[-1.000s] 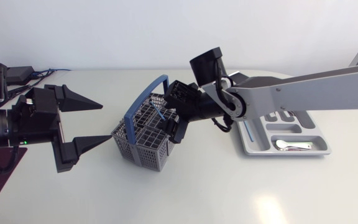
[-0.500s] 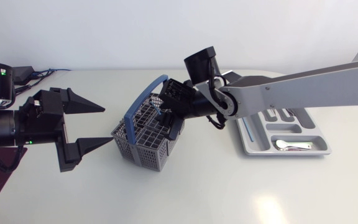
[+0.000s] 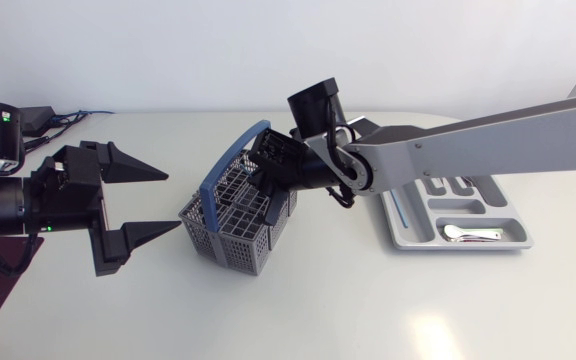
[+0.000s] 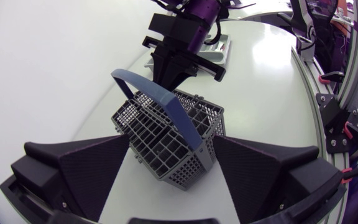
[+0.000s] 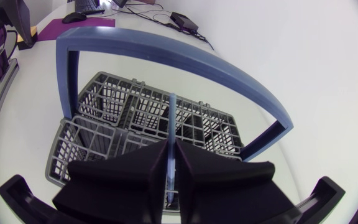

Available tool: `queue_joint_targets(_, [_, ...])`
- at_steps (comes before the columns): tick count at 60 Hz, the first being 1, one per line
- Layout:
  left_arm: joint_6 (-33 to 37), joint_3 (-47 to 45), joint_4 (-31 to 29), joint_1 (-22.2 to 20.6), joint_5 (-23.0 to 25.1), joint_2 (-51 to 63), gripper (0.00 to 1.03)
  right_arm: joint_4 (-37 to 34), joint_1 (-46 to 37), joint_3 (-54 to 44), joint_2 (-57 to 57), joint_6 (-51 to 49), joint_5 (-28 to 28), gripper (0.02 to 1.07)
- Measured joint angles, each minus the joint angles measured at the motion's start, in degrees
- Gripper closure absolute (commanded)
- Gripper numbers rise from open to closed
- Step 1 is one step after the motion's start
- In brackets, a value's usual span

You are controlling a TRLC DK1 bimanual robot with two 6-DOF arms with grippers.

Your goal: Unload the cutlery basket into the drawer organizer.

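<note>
White table (image 3: 368, 300), right gripper (image 5: 171, 150) pinching thin blue utensil (image 5: 172, 118), pointing into basket (image 5: 73, 149)

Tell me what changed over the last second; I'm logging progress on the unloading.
The right arm shifted slightly left, farther over the grey plastic cutlery basket with a blue handle, its jaws shut on a thin blue utensil handle. The left arm stayed still, jaws open. Basket, grey drawer organizer and its silver spoon stayed put.
</note>
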Motion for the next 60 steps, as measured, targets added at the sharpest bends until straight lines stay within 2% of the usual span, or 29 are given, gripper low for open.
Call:
queue_joint_targets(26, [0.0,-0.7,0.2,0.0,0.0,0.0,0.04,4.5,1.1,-6.3,-6.6,0.0,0.8,1.01])
queue_joint_targets(60, [0.0,-1.7,0.2,0.0,0.0,-0.6,0.05,4.6,5.6,-8.6,-17.8,1.8,0.7,1.01])
